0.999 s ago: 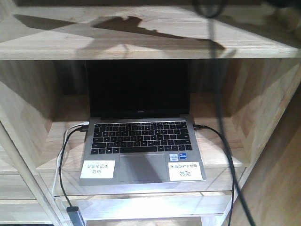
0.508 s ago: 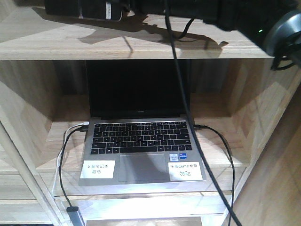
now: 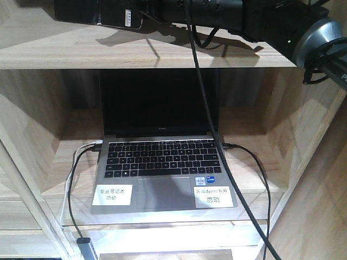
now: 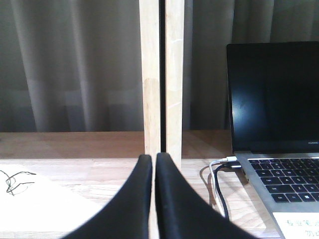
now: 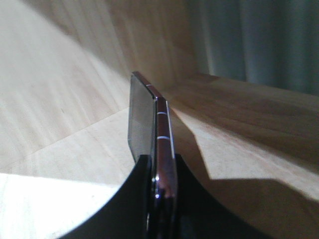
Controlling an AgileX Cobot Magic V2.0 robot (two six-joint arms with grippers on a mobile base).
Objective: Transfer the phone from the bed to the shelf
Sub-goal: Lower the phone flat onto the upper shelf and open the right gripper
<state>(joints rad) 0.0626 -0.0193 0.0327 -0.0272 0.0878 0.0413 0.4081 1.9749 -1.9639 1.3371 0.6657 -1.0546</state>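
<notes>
Right gripper (image 5: 162, 199): black fingers clamped on the phone (image 5: 152, 124), one on each flat face, holding it edge-on to the wrist camera with the pinkish metal edge toward the lens and the glossy dark face to its left. Phone, front view (image 3: 100, 13): carried over the upper board of the shelf (image 3: 162, 51), at that board's left end, white barcode sticker showing; whether it touches the board cannot be told. Right arm (image 3: 255, 21): black, reaching in from the right above the upper board, a black cable (image 3: 200, 86) hanging from it down across the lower bay. Laptop (image 3: 162, 162): grey, open, dark screen, standing on the board beneath the upper board, two white labels on its palm rest, cables plugged at both sides. Left gripper (image 4: 154, 199): black fingers pressed together, nothing between them, outside the lower bay, to the left of the laptop, facing a pale wooden upright (image 4: 162, 74); grey curtain (image 4: 75, 64) behind the shelf
</notes>
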